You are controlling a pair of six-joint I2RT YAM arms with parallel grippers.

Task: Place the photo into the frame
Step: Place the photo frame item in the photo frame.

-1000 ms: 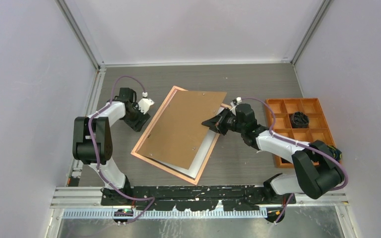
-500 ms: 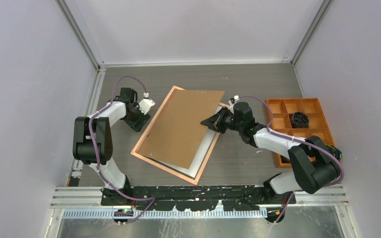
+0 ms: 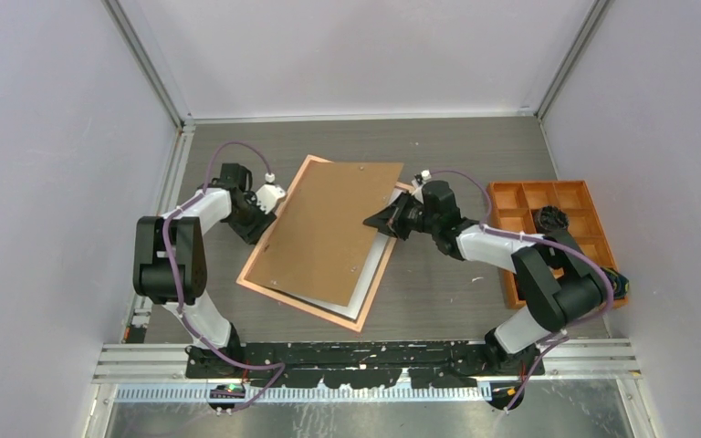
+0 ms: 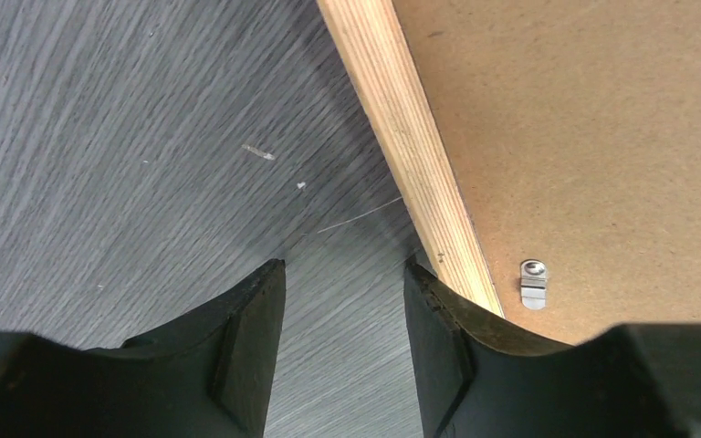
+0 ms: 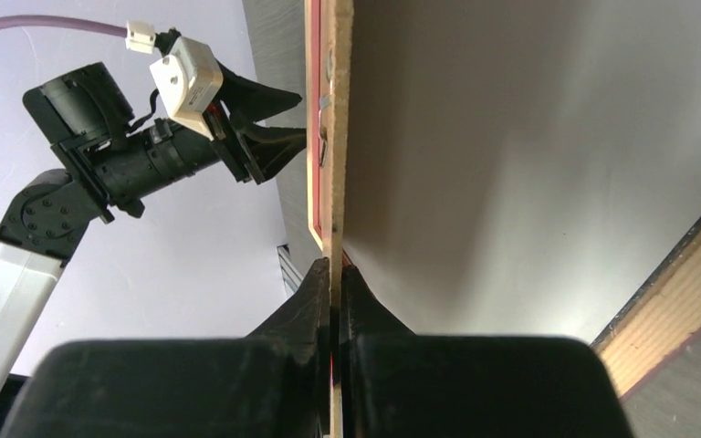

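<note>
The frame [image 3: 297,307] lies back up on the table, its tan wooden edge showing. The photo [image 3: 372,274] lies in it, white back up, mostly covered. My right gripper [image 3: 379,219] is shut on the right edge of the brown backing board [image 3: 329,228] and holds it tilted over the frame. In the right wrist view the fingers [image 5: 319,292] pinch the board's edge [image 5: 336,137], with the photo's white back [image 5: 511,164] below. My left gripper [image 3: 265,219] is open and empty at the frame's left edge; its right finger [image 4: 438,319] is beside the wooden rim [image 4: 411,155].
An orange compartment tray [image 3: 511,196] stands at the right, with a black object [image 3: 552,219] in one cell. A small metal clip [image 4: 532,283] sits on the board near the left gripper. Side walls and rails bound the table.
My right gripper has carried the backing board a little to the left, with about as much of the white photo back showing. The frame has shifted slightly left. The left arm has hardly moved.
</note>
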